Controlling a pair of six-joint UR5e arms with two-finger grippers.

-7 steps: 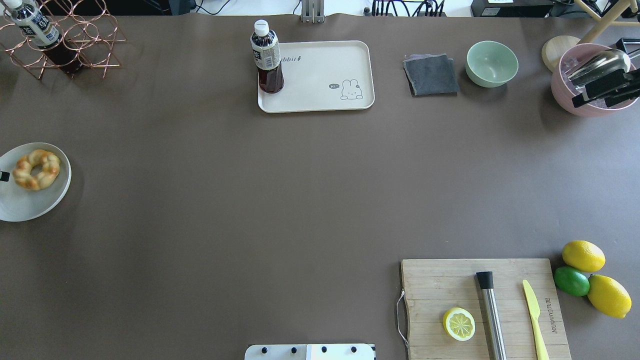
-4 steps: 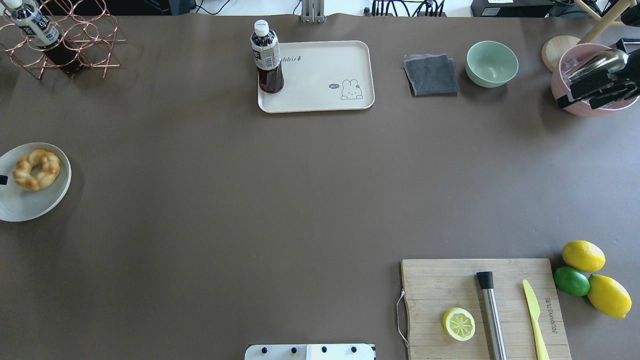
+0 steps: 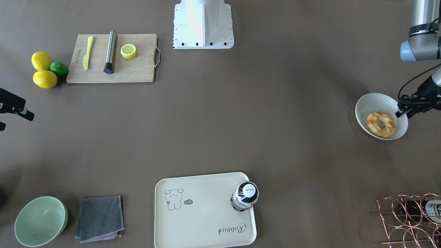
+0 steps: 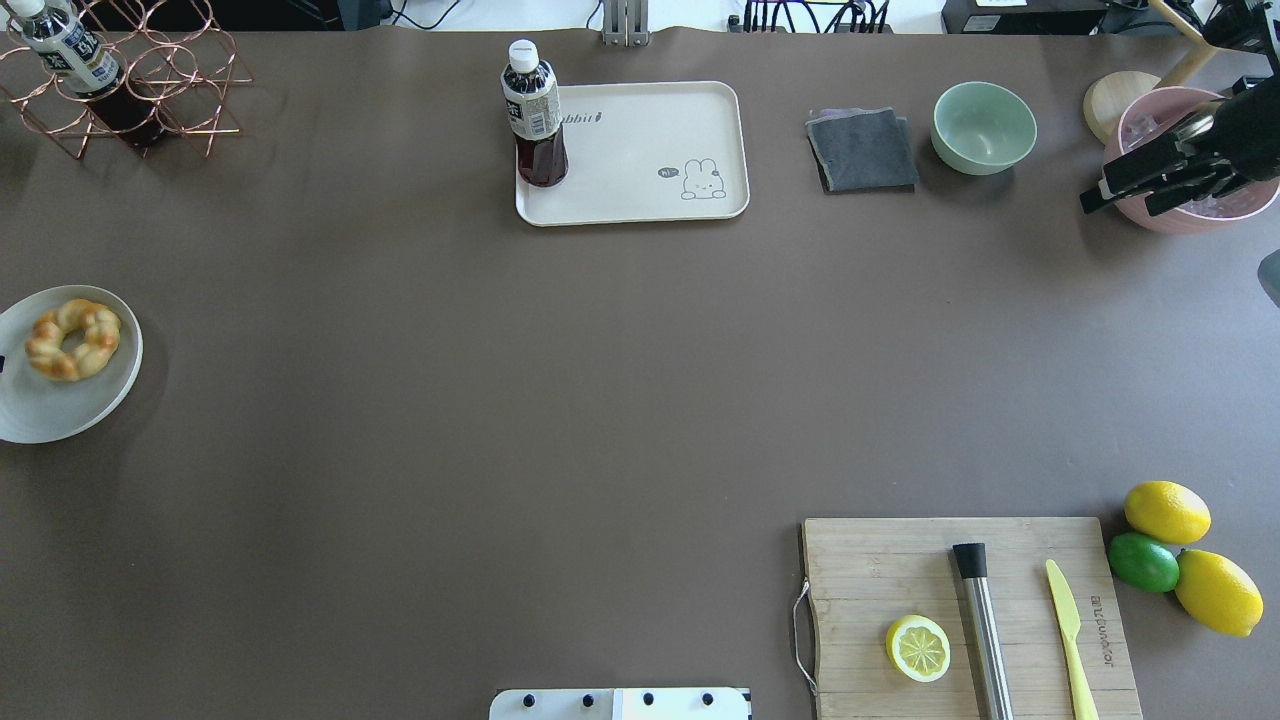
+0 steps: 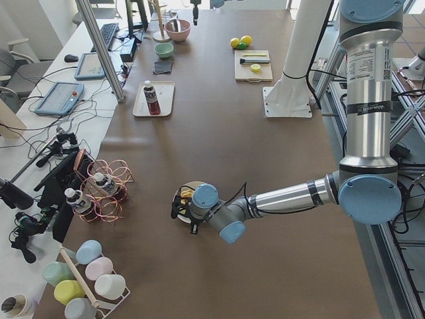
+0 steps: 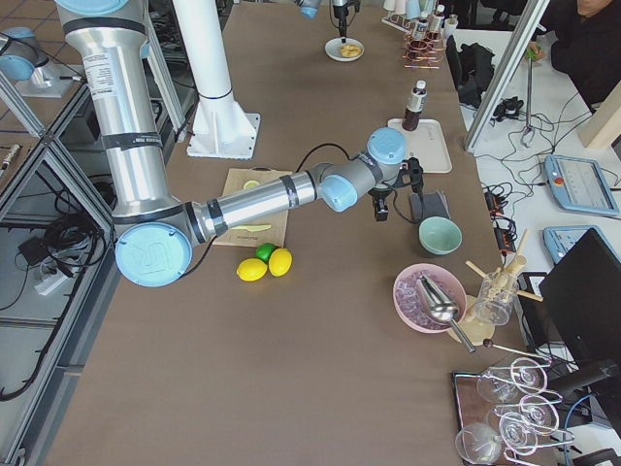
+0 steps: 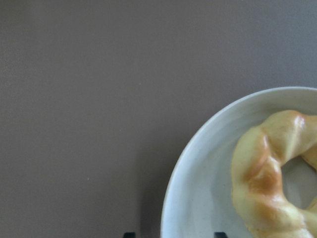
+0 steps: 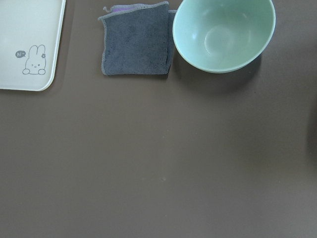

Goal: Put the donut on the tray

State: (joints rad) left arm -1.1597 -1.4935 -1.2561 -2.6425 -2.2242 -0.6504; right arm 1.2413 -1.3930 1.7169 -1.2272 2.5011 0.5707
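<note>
Though apart, one donut (image 4: 73, 339), one tray (image 4: 640, 160)

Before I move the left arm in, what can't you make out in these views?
Left tool: small and dark in the front-facing view; only fingertips show in its wrist view.
Donut: left wrist view's edges crop part of it.
Tray: bottle hides its script's first letters overhead.
Right tool: front-facing view's left edge cuts one finger.
</note>
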